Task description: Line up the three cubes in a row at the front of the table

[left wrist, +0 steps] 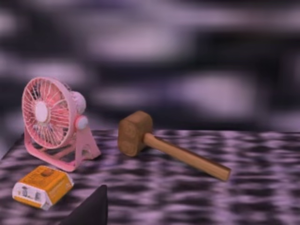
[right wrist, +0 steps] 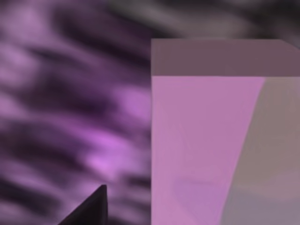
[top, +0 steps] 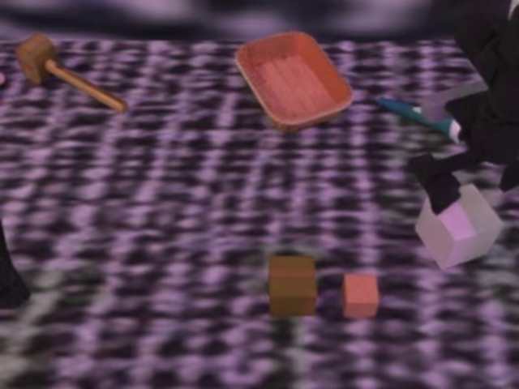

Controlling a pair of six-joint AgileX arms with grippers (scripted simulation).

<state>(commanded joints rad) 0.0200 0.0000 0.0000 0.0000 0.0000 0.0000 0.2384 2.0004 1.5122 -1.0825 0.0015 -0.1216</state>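
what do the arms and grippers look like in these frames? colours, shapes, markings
Right arm: black, blocky links with a grey plate near the wrist; its gripper has dark, squared fingers. Left arm: only a black sliver at the top view's left edge. Each wrist view shows one dark, pointed fingertip. No cables or markings visible.

I'm seeing soft, even, rather dim light across the table [top: 162, 203] in the top view, no glare anywhere. The brown cube [top: 292, 284] is throwing only a faint dark patch at its foot. The pale pink-lilac cube [top: 459, 227] is catching most light on its top face, its sides going greyer. In the right wrist view a grey shade is crossing one side of its lit face. The left wrist view's background is sitting dark with pale patches, and the mallet [left wrist: 140, 134] is showing a mild highlight.
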